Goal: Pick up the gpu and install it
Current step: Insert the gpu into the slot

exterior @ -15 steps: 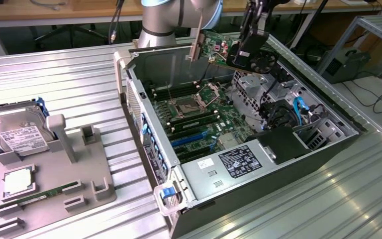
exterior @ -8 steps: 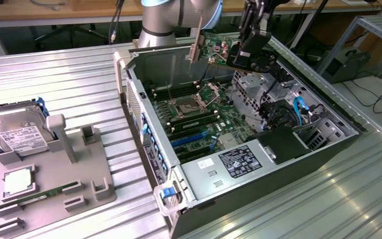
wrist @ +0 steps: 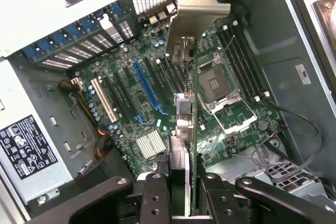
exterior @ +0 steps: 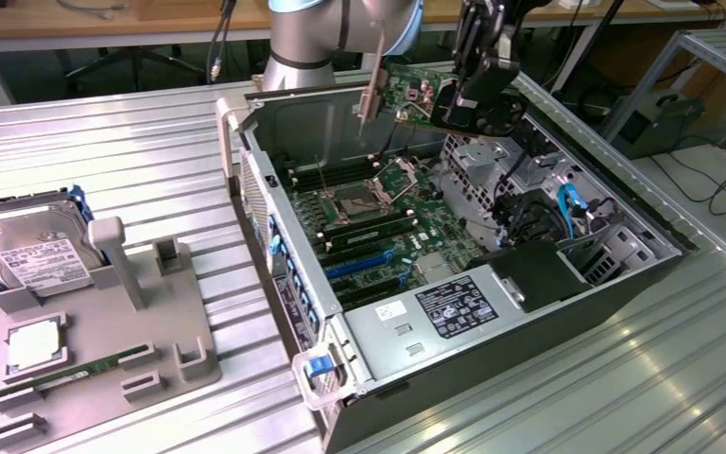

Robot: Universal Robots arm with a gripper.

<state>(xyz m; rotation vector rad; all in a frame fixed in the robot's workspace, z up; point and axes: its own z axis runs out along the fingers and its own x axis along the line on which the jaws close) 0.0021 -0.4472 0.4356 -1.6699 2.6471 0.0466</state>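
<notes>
The gpu (exterior: 404, 95) is a green card with a silver end bracket. It hangs in the air above the far end of the open computer case (exterior: 641, 274), and my gripper (exterior: 445, 102) is shut on it. In the wrist view the gpu (wrist: 192, 103) is edge-on, bracket end farthest from the camera, with my gripper (wrist: 184, 198) clamped on its near edge by black fingers (wrist: 155, 198) on either side. Below the card lies the motherboard (wrist: 131, 124) with its long blue slot (wrist: 147, 85) and the open processor socket (wrist: 218, 85). The card touches no slot.
In the exterior view, the case lies on its side on a ribbed metal table (exterior: 111, 151). A power supply box (exterior: 445, 307) sits at the near end and blue cables (exterior: 571, 213) run along the right wall. On the left, a grey fixture (exterior: 148, 364) holds a hard drive (exterior: 29, 251), a processor chip (exterior: 35, 345) and a memory stick (exterior: 79, 369).
</notes>
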